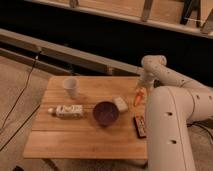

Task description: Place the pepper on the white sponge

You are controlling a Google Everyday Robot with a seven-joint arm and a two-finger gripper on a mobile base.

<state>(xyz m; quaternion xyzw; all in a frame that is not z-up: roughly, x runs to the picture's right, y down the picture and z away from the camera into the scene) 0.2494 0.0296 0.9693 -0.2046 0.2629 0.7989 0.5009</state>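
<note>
The orange-red pepper (138,98) lies at the right edge of the wooden table (80,137), just below my gripper (140,91). The gripper is part open near the pepper's top end. The white sponge (120,104) lies on the table a short way left of the pepper, next to the purple bowl (105,113). The pepper is apart from the sponge. My white arm (167,75) curves in from the right and hides the table's right rim.
A white cup (71,87) stands at the back left. A white labelled bottle (65,111) lies on its side left of the bowl. A dark bar with red markings (140,126) lies near the right front edge.
</note>
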